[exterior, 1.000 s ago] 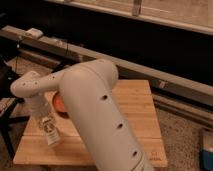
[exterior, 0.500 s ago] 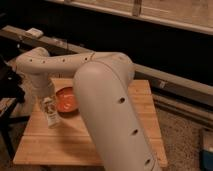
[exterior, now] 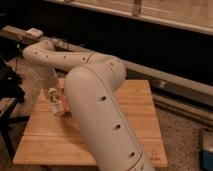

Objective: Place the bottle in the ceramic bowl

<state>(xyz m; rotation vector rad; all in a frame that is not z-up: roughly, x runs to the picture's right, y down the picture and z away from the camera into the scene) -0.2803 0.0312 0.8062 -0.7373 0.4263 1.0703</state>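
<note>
My gripper (exterior: 52, 94) hangs from the white arm over the left part of the wooden table (exterior: 137, 117). It is shut on the bottle (exterior: 56, 106), which is whitish with a white cap and a yellowish-orange label. The bottle is held tilted, above the table top. The ceramic bowl (exterior: 64, 101) is almost wholly hidden behind my arm. Only an orange sliver of it shows, right beside the bottle on its right.
My bulky white arm (exterior: 100, 115) crosses the middle of the table. A dark stand or chair (exterior: 10, 87) is off the table's left edge. A ledge with a small white box (exterior: 33, 33) runs behind. A blue-white object (exterior: 207, 150) lies on the floor at the right.
The gripper has carried the bottle from the table's front left back and to the right, next to the bowl. The arm has swung and now covers most of the bowl.
</note>
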